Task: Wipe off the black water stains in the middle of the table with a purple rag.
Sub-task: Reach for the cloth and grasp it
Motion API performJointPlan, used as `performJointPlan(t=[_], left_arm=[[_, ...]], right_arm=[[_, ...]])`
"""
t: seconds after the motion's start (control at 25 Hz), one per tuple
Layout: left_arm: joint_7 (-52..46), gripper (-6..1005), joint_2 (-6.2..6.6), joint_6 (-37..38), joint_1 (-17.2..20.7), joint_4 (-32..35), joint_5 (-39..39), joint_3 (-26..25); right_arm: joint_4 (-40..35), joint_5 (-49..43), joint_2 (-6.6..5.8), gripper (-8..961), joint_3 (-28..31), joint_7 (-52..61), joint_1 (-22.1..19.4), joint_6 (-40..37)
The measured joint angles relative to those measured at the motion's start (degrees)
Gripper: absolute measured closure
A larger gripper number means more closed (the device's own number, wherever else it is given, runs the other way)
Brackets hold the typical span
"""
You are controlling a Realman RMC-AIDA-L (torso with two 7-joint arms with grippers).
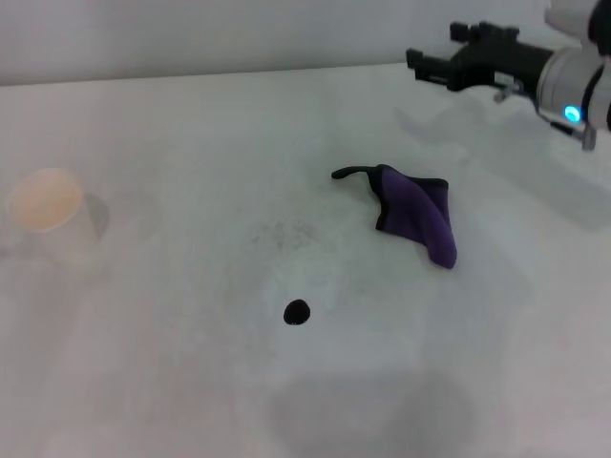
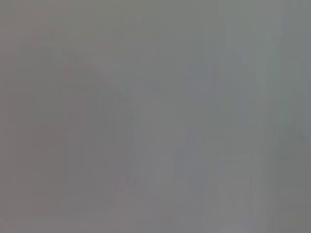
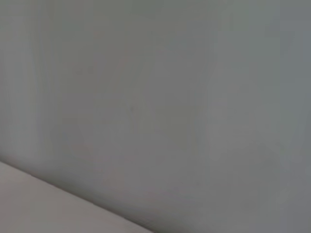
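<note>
The purple rag (image 1: 418, 214) lies crumpled on the white table (image 1: 172, 382), right of the middle, its thin black tail pointing left. The black water stain (image 1: 297, 312) is a small round glossy blot nearer the front, left of and below the rag. My right gripper (image 1: 418, 60) hangs high at the back right, above and behind the rag, well apart from it and holding nothing. The left gripper is out of view. Both wrist views show only blank grey surface.
A cream paper cup (image 1: 50, 216) stands at the far left of the table. A faint grey speckled smudge (image 1: 284, 234) marks the top between the rag and the blot. The table's back edge runs along the wall.
</note>
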Motion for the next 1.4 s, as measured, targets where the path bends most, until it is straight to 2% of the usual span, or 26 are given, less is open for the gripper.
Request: performJointPlan(t=[0.16, 0.28, 0.36, 0.4, 0.48, 0.6, 0.64, 0.68, 0.84, 1.16, 1.4], left_arm=[[0.07, 110, -0.01, 1.67, -0.52, 0.72, -0.35, -1.92], [0.10, 110, -0.02, 3.50, -1.27, 1.09, -0.60, -2.59], [0.10, 110, -0.03, 5.14, -1.88, 1.16, -0.94, -2.76], [0.11, 110, -0.03, 6.17, -2.22, 1.18, -1.41, -2.78], [0.12, 110, -0.04, 8.34, -2.76, 1.23, -2.36, -2.79], [0.04, 110, -0.05, 10.22, -3.01, 1.25, -3.06, -2.80], [-0.02, 110, -0.05, 10.59, -3.05, 1.26, -3.27, -2.80], [-0.13, 110, -0.04, 11.22, -3.16, 1.27, -3.62, -2.80], [-0.33, 111, -0.04, 12.44, -3.14, 1.58, -4.00, -2.80], [-0.38, 111, -0.07, 12.60, -2.95, 1.66, -3.88, -2.68], [-0.18, 111, -0.35, 12.63, -2.83, 1.23, -3.70, -2.41]], right_arm=[[9.76, -19.84, -1.56, 146, 0.21, 17.53, -0.54, -2.28], [15.24, -35.62, -1.44, 146, 0.29, 30.01, -0.38, -2.06], [18.16, -48.48, -0.63, 146, 0.41, 40.23, 0.09, -1.63], [19.66, -55.64, 0.12, 146, 0.73, 45.31, 0.28, -1.26], [22.11, -69.42, 2.55, 146, 2.98, 53.82, 0.26, 0.05], [25.10, -86.45, 7.99, 146, 9.94, 60.51, -1.25, 3.10], [25.55, -89.82, 8.72, 146, 10.78, 61.83, -1.79, 3.54], [25.90, -92.40, 9.11, 146, 11.22, 63.34, -2.24, 3.81], [25.60, -94.18, 8.65, 146, 10.09, 69.42, -3.26, 3.72], [29.89, -92.56, 8.74, 146, 8.08, 69.76, -7.50, 3.30], [33.39, -92.58, 8.62, 147, 7.01, 69.73, -8.93, 3.33]])
